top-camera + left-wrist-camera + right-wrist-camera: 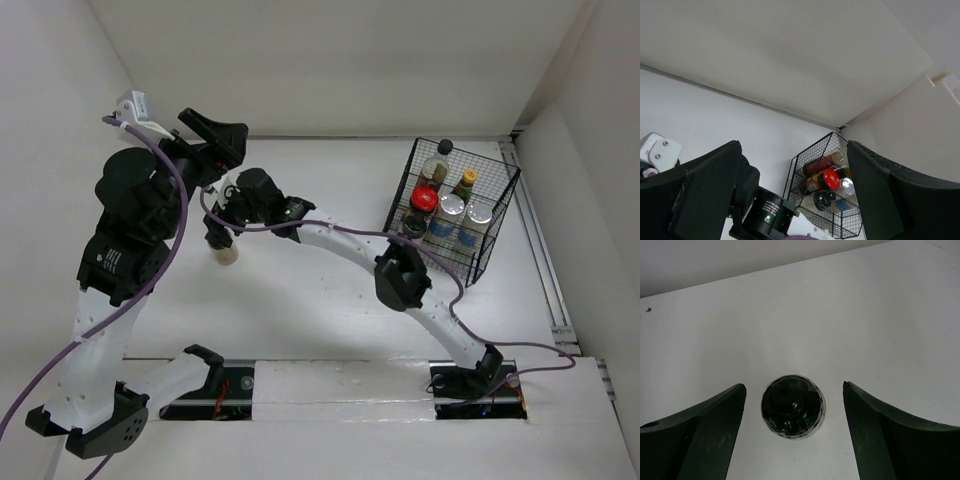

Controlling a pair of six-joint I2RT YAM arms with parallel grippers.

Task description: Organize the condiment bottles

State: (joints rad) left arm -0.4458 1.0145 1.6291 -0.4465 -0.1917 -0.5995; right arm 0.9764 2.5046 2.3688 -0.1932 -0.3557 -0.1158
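Standing in the rack (497,228), six bottles (452,206); outside, one jar (792,406).

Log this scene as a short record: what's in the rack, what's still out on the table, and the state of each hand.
rack: wire rack, far right of the table
in rack: black-capped bottle, yellow-capped bottle, red-lidded jar, silver-capped shakers, black-capped jar
out of rack: second black-capped jar, upright on the table, left of centre
right hand: open, fingers either side of the second black-capped jar, no contact visible
left hand: open, empty, raised
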